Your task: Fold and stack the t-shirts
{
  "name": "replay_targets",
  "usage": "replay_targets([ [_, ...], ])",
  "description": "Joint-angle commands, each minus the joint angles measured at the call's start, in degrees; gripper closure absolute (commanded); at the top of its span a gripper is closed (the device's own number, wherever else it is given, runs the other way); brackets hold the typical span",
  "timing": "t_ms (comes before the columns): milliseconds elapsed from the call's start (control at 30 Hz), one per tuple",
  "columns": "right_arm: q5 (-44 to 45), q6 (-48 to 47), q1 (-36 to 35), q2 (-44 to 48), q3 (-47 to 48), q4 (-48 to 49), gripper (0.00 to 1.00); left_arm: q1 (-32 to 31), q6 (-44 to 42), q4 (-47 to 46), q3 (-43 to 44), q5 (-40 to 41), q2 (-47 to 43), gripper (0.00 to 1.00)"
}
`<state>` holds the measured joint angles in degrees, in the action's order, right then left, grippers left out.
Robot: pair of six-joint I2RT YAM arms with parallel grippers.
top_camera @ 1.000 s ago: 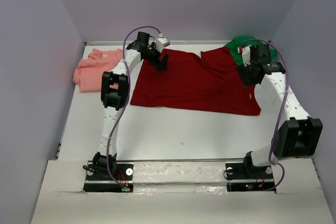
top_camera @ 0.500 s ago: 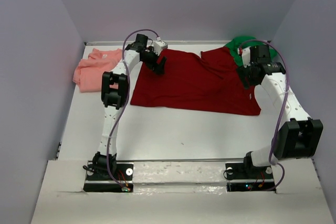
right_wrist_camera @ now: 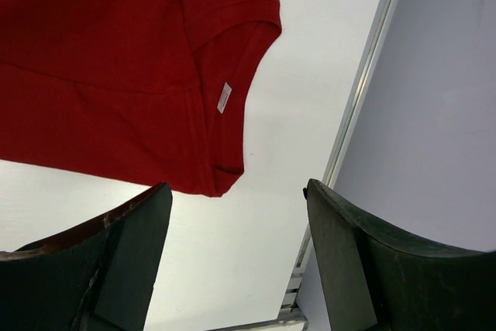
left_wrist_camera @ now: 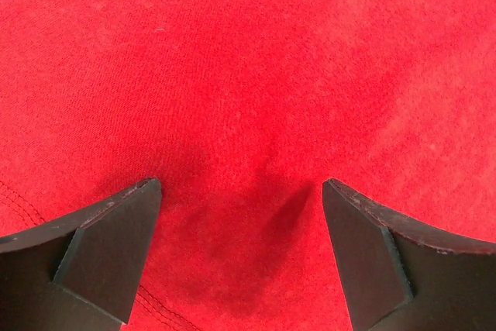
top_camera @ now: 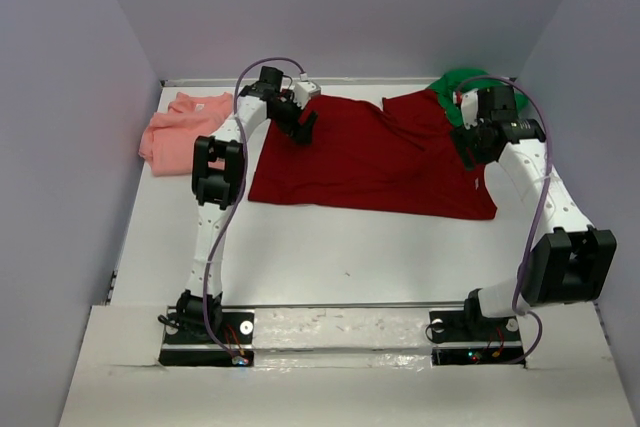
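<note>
The dark red t-shirt [top_camera: 375, 157] lies spread out across the far middle of the table. My left gripper [top_camera: 303, 128] is open just above its far left part; in the left wrist view red cloth [left_wrist_camera: 248, 75] fills the frame between my open fingers [left_wrist_camera: 108, 249]. The salmon pink t-shirt [top_camera: 180, 130] lies bunched at the far left. The bright green t-shirt [top_camera: 455, 87] is bunched at the far right corner, partly behind my right arm. My right gripper [top_camera: 468, 150] is open and empty above the red shirt's right side; its wrist view shows the shirt's corner and label [right_wrist_camera: 223, 98].
White table [top_camera: 330, 247] with grey walls on three sides. A metal rail [right_wrist_camera: 364, 98] runs along the table's right edge by the wall. The arm bases [top_camera: 205, 332] sit at the near edge.
My left gripper has moved down and slightly left and toward the near edge over the red shirt. My right gripper has barely shifted. The shirts lie as before.
</note>
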<state>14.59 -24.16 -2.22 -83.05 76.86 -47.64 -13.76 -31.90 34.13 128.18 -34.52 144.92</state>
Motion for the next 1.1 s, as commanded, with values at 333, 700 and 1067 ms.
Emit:
replay_targets([
  [333,-3.2,0.3,0.4,5.5,0.2,-0.6,0.24,1.7,2.4,4.4,-22.6,7.5,-13.7,0.01],
  [700,-4.7,-1.0,0.4,8.2,-2.3,-0.7,0.23,2.0,4.2,3.8,-31.2,12.6,-20.3,0.01],
  [1067,-7.9,-0.6,0.4,7.6,-3.6,-0.6,0.23,2.2,3.9,1.7,-43.6,15.2,-29.1,0.01],
])
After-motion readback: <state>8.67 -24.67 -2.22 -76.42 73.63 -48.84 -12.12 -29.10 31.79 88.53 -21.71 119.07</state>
